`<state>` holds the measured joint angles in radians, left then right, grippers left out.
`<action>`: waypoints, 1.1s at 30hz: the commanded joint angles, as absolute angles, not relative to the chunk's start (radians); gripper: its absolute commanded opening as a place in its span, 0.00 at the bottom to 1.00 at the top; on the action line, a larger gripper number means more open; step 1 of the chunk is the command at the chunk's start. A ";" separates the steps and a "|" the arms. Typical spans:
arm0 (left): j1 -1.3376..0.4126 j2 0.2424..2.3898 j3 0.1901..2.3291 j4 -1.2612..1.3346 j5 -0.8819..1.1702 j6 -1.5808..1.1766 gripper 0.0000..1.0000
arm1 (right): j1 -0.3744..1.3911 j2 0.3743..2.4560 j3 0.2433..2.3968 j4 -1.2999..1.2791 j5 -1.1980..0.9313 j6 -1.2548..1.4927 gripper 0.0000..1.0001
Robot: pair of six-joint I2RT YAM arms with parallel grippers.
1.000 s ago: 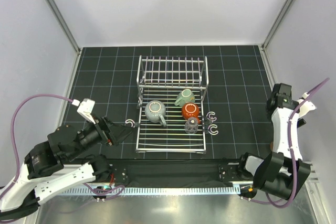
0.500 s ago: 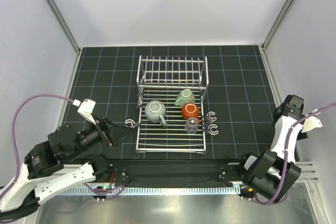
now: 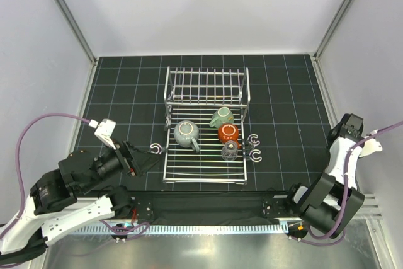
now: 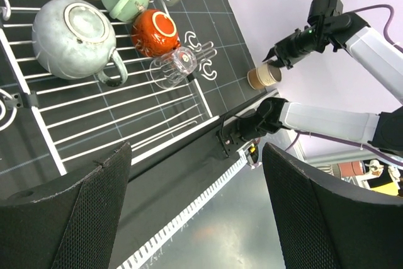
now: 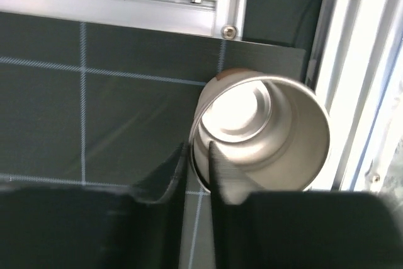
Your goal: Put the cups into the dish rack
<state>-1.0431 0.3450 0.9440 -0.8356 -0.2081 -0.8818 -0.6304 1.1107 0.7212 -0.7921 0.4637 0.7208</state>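
Right gripper (image 5: 197, 159) pinches narrow across the wall of the cream tumbler (image 5: 264, 124), upright at the black gridded mat's (image 5: 94, 105) right edge, well apart from the silver wire dish rack (image 3: 206, 169); it looks light, stiff and slick, so that rim hold wants firmness, while left gripper (image 4: 196, 155) gapes wide, empty.

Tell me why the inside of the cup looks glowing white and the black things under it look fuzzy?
Right wrist view: light bounces off the cream tumbler's shiny inside and washes it out, and the black fingers look soft, probably because they are too close to the lens to be sharp. Top external view: even light, only soft shadows, nothing fuzzy.
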 commanded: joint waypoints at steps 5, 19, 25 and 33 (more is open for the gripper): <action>-1.046 0.371 0.917 -0.792 -0.180 -0.896 0.81 | -0.637 1.010 0.678 -0.651 0.301 0.614 0.04; -1.046 0.419 0.881 -0.720 -0.152 -0.922 0.81 | -0.617 0.723 0.720 -0.383 -0.726 0.478 0.04; -1.046 0.433 0.856 -0.661 -0.118 -0.945 0.80 | -0.531 0.594 0.768 -0.178 -0.917 0.672 0.04; -1.046 0.446 0.847 -0.611 -0.091 -0.945 0.81 | -0.445 0.580 0.955 0.047 -0.997 0.894 0.04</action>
